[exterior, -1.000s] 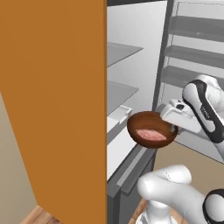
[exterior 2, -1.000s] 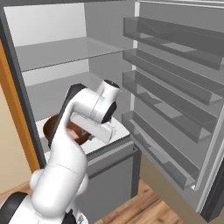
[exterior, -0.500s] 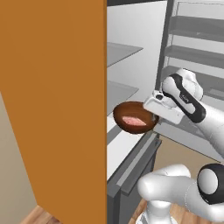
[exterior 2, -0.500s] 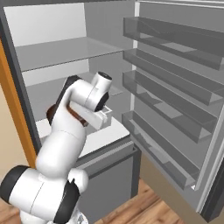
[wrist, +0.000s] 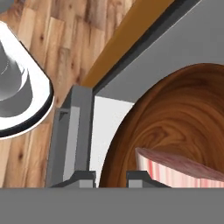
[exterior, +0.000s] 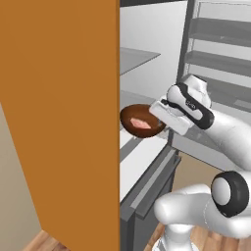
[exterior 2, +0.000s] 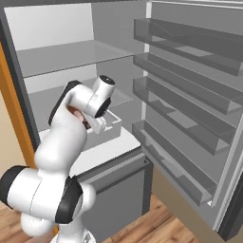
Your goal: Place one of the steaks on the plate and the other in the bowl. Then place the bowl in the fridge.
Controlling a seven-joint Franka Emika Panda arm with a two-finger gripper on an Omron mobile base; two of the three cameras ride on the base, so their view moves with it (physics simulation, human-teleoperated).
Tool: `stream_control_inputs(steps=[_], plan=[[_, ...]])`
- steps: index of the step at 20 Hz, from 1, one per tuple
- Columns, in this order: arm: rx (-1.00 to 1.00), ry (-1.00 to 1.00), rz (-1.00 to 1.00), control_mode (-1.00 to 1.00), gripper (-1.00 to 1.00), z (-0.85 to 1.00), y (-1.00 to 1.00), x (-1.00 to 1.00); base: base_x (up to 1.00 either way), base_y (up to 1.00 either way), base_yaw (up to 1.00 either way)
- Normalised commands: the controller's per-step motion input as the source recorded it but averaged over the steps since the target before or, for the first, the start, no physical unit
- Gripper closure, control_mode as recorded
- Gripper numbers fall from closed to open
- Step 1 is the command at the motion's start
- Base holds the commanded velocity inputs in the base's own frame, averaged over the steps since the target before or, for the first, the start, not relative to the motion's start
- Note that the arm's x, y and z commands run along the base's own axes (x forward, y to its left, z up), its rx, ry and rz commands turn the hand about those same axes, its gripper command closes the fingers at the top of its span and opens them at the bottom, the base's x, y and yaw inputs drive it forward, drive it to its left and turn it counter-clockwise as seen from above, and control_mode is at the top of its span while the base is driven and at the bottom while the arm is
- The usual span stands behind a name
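Note:
My gripper point(exterior: 160, 121) is shut on the rim of the dark brown wooden bowl point(exterior: 141, 120) and holds it in the air, inside the open fridge point(exterior: 147, 59) above its lower shelf. A pale pink steak point(exterior: 141, 124) lies in the bowl. In the hand view the bowl point(wrist: 175, 113) curves across the right side with the steak point(wrist: 183, 168) low in it, and the gripper point(wrist: 111, 178) has its rim between the tips. In the right base view my own arm hides the bowl in front of the fridge point(exterior 2: 71, 52). The plate is out of view.
The orange cabinet panel point(exterior: 59, 117) stands close on the bowl's left. The fridge door point(exterior 2: 190, 95) hangs open on the right with several racks. A pale drawer box point(exterior 2: 110, 127) sits on the shelf just below the hand. A wooden floor point(wrist: 57, 39) lies below.
The arm has carried the bowl with the steak left and a little up, further in between the fridge shelves. The gripper has stayed shut on the rim.

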Motion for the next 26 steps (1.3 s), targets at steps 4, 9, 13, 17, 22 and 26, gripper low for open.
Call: stream_control_inputs(steps=[4,9,13,17,22,26], plan=[[0.00,-0.01,-0.10,-1.00,1.00,0.06,0.31,0.40,0.00,0.00,0.00],[-0.01,-0.02,-0.03,-1.00,1.00,0.24,0.30,0.31,0.00,0.00,0.00],[-0.01,0.00,-0.02,-1.00,1.00,0.02,0.27,0.58,0.00,0.00,0.00],[0.00,-0.01,-0.03,-1.00,1.00,-0.10,0.29,0.58,0.00,0.00,0.00],[0.00,-0.01,-0.04,-1.00,1.00,-0.18,0.27,0.54,0.00,0.00,0.00],[0.00,-0.03,-0.01,-1.00,1.00,-0.15,0.29,0.39,0.00,0.00,0.00]])
